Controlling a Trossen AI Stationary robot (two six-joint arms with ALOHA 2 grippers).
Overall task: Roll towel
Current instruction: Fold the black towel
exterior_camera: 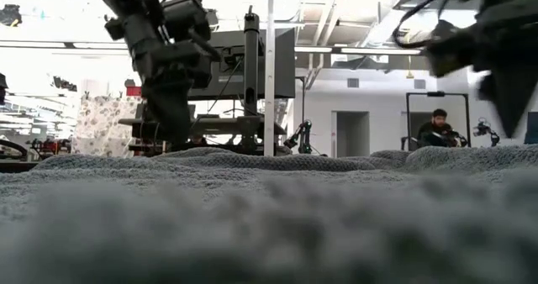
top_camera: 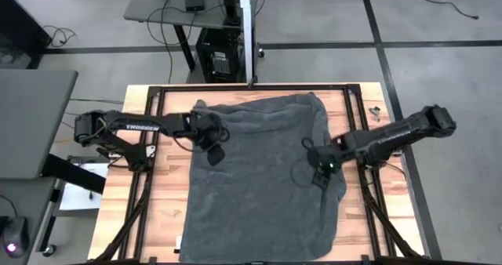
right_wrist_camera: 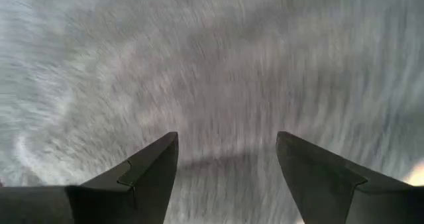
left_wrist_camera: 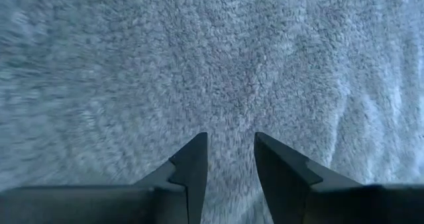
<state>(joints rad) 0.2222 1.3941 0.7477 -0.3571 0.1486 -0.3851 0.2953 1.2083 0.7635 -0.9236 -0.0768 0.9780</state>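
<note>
The dark grey towel (top_camera: 263, 179) lies spread flat over the wooden table (top_camera: 125, 210), its far edge (top_camera: 259, 102) slightly bunched. My left gripper (top_camera: 213, 157) is over the towel's far left part, pointing slantwise down, and its fingers stand open with only towel pile behind the gap (left_wrist_camera: 230, 136). My right gripper (top_camera: 323, 175) is over the towel's right side, pointing almost straight down, its fingers part open above the cloth (right_wrist_camera: 227, 136). In both wrist views the towel (left_wrist_camera: 199, 65) (right_wrist_camera: 212, 65) fills the picture. I cannot see either gripper touching the cloth.
Black frame rails (top_camera: 149, 171) run along the table's left, right and far sides. A small dark object (top_camera: 375, 112) lies on the bare wood at the far right. A stand with cables (top_camera: 220, 57) rises behind the far edge. A person (exterior_camera: 437, 128) sits in the room beyond.
</note>
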